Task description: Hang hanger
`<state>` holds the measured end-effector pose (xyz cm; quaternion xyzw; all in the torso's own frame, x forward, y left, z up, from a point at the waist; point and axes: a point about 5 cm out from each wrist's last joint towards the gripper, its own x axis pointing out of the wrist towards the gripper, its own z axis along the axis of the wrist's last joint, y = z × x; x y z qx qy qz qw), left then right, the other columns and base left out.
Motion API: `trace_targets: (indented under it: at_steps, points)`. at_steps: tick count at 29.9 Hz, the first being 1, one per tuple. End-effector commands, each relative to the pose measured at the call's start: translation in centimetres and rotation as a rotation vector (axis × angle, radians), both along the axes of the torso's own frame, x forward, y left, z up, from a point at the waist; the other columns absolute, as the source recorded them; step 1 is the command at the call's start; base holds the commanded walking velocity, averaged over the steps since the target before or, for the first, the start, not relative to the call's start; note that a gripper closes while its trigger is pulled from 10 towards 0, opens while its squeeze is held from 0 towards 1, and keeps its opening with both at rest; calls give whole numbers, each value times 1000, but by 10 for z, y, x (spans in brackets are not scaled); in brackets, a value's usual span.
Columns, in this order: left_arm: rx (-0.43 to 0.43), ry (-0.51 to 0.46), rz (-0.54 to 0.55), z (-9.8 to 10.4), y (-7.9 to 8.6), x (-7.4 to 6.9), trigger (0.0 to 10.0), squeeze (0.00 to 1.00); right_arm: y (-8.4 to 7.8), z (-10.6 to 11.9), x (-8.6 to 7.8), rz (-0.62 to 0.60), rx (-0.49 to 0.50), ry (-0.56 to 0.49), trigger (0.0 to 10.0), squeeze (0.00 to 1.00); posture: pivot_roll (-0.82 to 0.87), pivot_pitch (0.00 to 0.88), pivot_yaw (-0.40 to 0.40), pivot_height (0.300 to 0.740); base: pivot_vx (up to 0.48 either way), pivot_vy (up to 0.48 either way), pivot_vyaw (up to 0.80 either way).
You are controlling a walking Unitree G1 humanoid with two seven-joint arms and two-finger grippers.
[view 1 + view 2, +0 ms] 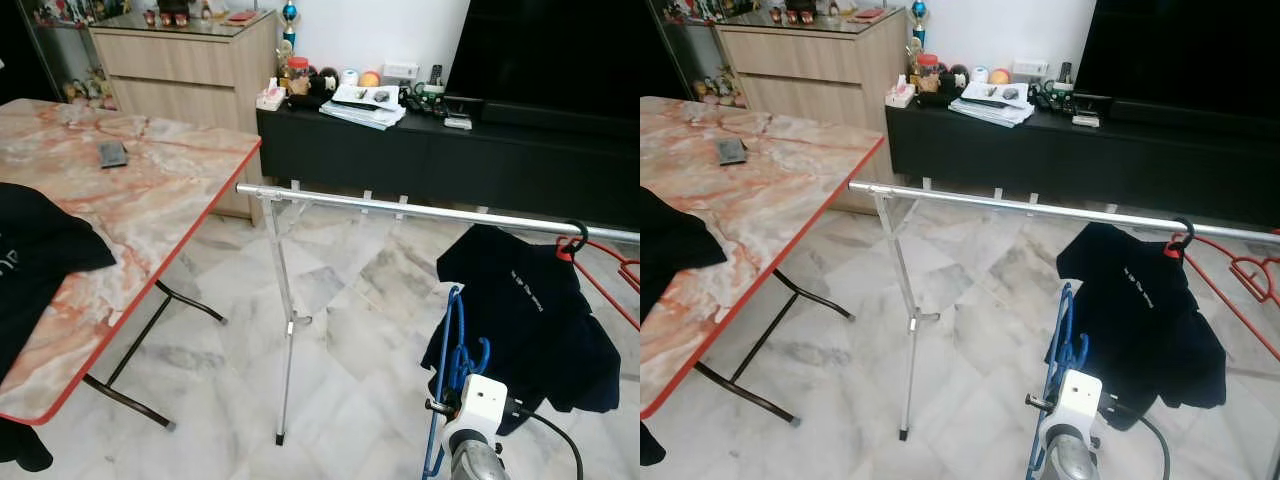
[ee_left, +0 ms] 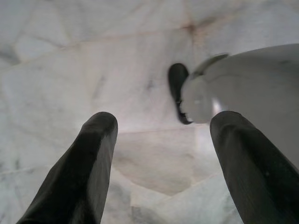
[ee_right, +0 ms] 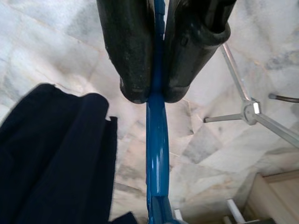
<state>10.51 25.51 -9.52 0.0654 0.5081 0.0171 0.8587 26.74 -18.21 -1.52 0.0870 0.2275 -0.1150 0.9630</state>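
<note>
Marble floor (image 1: pixel 360 340), rail (image 1: pixel 420 210) above, right gripper (image 3: pixel 155 95) clamping blue hanger (image 3: pixel 156 154)

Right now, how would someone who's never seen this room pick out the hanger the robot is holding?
Find the long silver clothes rail standing on the marble floor in front of the black TV cabinet. Below it, left of the hanging dark T-shirt, the right gripper pinches a hanger. It is blue and bare; the black-hooked hanger on the rail carries the T-shirt.
</note>
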Motion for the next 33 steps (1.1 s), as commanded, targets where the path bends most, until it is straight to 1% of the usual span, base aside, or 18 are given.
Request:
trace_targets:
  at_steps: [1, 3, 8, 11, 16, 21, 23, 28, 29, 33]
  points:
    - [-1, 5, -3, 1, 5, -3, 10000, 0, 1, 1, 2, 15, -7, -4, 10000, 0, 66, 53, -15, 740, 292, 0, 0]
    - [1, 6, 2, 2, 9, -5, 10000, 0, 2, 1, 2, 22, -11, -5, 10000, 0, 67, 58, -16, 740, 296, 0, 0]
    - [0, 9, 8, 2, 12, -10, 10000, 0, 2, 1, 3, 26, -10, -2, 10000, 0, 67, 64, -16, 740, 299, 0, 0]
    - [-5, 15, 4, 0, 9, -13, 10000, 0, 2, 1, 4, 25, -11, 0, 10000, 0, 68, 68, -17, 740, 305, 0, 0]
    - [-11, 14, -3, -2, 2, -10, 10000, 0, 2, 1, 5, 43, -28, 6, 10000, 0, 70, 72, -19, 740, 305, 0, 0]
    - [-18, 11, -18, -5, -14, -4, 10000, 0, 2, 0, 5, 46, -33, 3, 10000, 0, 71, 74, -21, 740, 288, 0, 0]
    - [-17, 10, -32, -6, -21, 1, 10000, 0, 1, 0, 5, 39, -35, -3, 10000, 0, 71, 74, -21, 740, 0, 0, 0]
    - [-17, 13, -32, -6, -23, 3, 10000, 0, -1, 0, 5, 26, -40, -9, 10000, 0, 72, 75, -23, 740, 0, 0, 0]
    - [-15, 15, -30, -6, -22, 4, 10000, 0, -2, 2, 6, 10, -40, -28, 10000, 0, 72, 76, -23, 740, 0, 0, 0]
    - [-14, 16, -30, -5, -21, 5, 10000, 0, -4, 4, 7, -1, -40, -37, 10000, 0, 73, 75, -23, 740, 0, 0, 0]
